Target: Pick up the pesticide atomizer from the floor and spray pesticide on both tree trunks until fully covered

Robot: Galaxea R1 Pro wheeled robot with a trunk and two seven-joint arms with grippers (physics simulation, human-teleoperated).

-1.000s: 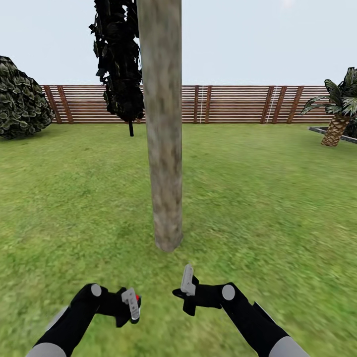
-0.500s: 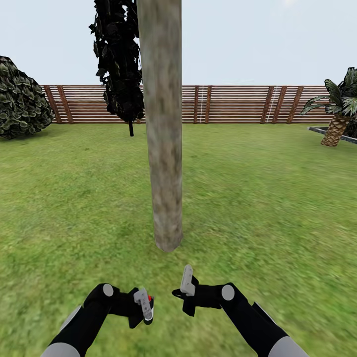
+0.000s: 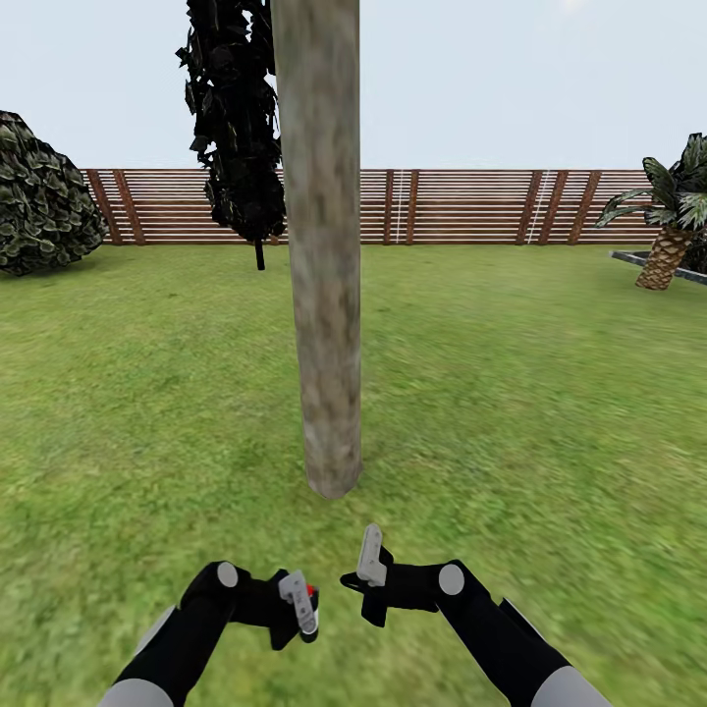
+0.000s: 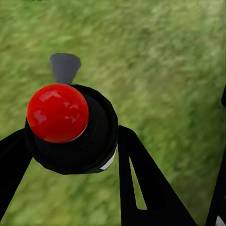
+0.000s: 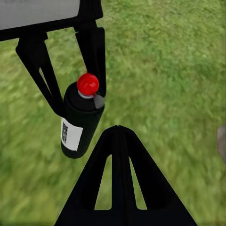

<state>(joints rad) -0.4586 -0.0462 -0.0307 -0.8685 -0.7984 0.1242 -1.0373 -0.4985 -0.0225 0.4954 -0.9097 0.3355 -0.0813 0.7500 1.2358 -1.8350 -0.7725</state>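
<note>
The pesticide atomizer [image 5: 81,120], a small black cylinder with a white label and a glossy red knob, is held between the fingers of the left tool [image 3: 302,606], low over the lawn [image 3: 550,393] just near of the tree trunk [image 3: 324,295]. The right tool [image 3: 371,560] is seen with its fingers drawn narrow and nothing between them. The trunk is a straight, thick column of mottled grey-brown bark. The smooth can could be twisted or dropped if its knob is pressed off-axis, and spray from one side would probably leave the trunk's far face bare.
</note>
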